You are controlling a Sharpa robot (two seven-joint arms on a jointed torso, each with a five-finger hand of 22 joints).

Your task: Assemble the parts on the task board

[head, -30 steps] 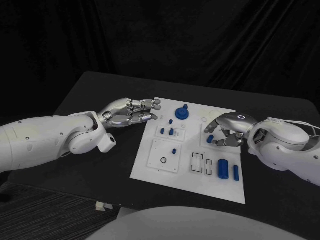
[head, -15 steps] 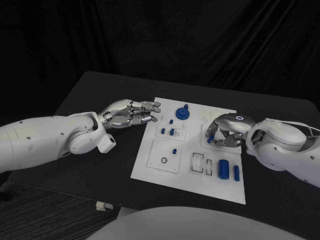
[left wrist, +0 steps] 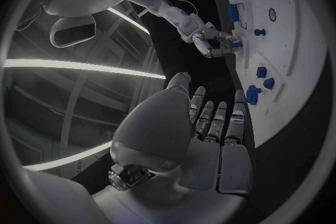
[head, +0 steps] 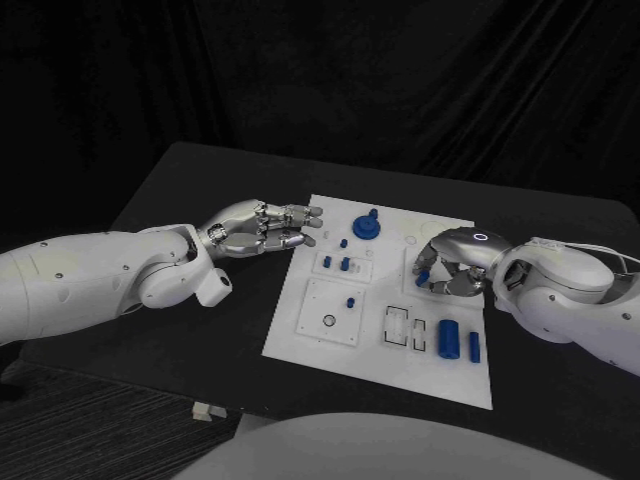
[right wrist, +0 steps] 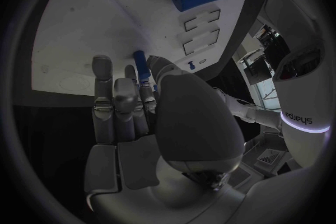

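Two blue cylinders near right hand.

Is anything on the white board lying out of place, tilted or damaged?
Nothing stands out. The task board lies flat, the blue parts look whole. The right hand pinches a small blue peg; the left hand holds nothing.

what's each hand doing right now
Left hand: holds nothing, fingers stretched out, at the task board's edge.
Right hand: pinches a small blue part over the board.
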